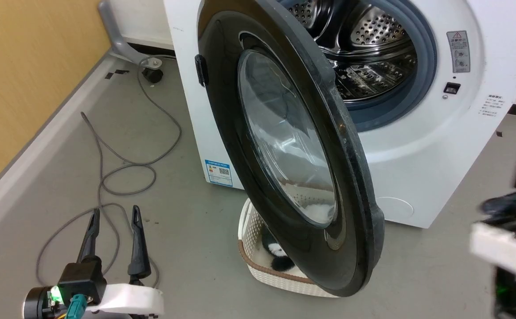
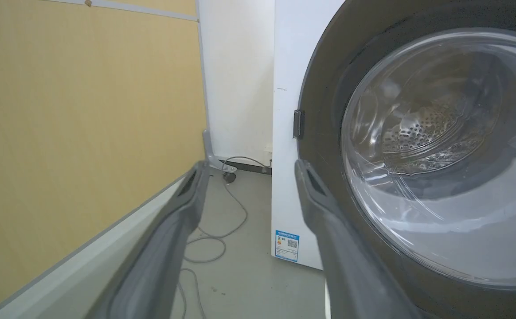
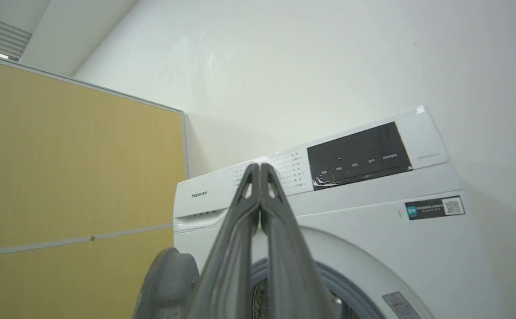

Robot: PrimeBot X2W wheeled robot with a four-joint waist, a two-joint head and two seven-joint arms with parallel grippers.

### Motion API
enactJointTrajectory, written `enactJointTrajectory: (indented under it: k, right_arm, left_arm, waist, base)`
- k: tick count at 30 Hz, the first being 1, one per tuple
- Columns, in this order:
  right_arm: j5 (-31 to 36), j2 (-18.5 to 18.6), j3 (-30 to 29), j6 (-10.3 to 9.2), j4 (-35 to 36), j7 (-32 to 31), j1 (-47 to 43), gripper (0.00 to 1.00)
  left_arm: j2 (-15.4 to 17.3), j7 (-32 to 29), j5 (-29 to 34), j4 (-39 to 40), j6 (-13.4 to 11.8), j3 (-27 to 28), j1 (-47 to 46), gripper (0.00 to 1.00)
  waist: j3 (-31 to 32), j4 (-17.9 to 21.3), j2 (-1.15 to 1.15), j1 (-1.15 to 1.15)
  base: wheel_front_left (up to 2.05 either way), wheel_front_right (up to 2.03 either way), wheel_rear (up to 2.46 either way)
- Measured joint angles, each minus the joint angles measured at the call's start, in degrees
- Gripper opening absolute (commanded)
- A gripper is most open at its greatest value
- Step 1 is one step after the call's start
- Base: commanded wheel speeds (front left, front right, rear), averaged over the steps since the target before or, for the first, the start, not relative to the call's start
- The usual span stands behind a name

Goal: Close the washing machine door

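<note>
— Washing machine door (image 1: 284, 146)?
— Standing wide open, clear of the steel drum (image 1: 373, 40) and its grey gasket (image 1: 426, 66). Ahead and to the right of the left gripper (image 1: 116, 212), apart from both fingers. Glass bowl turned toward that gripper, small black latch (image 1: 201, 70) on the rim's left edge.
— Left gripper's jaws?
— Spread wide, nothing between them. At door height above the grey floor, pointing at the left front corner of the washing machine (image 1: 417, 177), with the blue label (image 1: 218, 173) just right of the fingers' line.
— And the right gripper (image 3: 259, 167)?
— Fingers pressed together, nothing pinched. Aimed upward at the machine's front, tips in line with the printed program list beside the dark control panel (image 3: 357, 155). Door's edge low and to the left of the fingers, gasket ring behind their base.
— Anything else near the left gripper?
— Grey cable (image 1: 151, 106) looping on the floor beyond and below the fingertips. Yellow partition (image 1: 27, 66) off to the left. Cream plastic basket (image 1: 244, 230) to the right, on the floor under the door's lower rim; something black and white inside, partly hidden.
</note>
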State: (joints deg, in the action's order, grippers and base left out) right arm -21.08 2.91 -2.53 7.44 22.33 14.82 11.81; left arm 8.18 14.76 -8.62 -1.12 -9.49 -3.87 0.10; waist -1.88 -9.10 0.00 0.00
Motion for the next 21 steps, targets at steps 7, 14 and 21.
enactJointTrajectory:
  k: [7,14,21]
  right_arm:
    - [-6.9,4.7,16.9,0.00,6.2,0.0,1.1,0.00]
    - [-9.4,13.3,30.4,0.00,4.3,0.0,1.1,0.00]
    - [-8.5,17.5,38.5,0.00,-2.9,0.0,0.8,0.00]
  left_arm:
    - [-1.6,0.0,1.6,-0.9,1.7,1.8,0.2,1.00]
    - [-2.6,0.0,2.9,-1.2,2.6,3.0,0.2,1.00]
    - [-3.5,0.0,4.6,-1.1,3.1,3.3,0.2,1.00]
  waist:
    - [-0.1,-0.3,0.00,0.00]
    - [-0.1,0.1,0.00,0.00]
    - [-0.4,1.0,0.00,0.00]
  base:
    - [0.00,0.00,0.00]
    - [0.00,0.00,0.00]
    - [0.00,0.00,0.00]
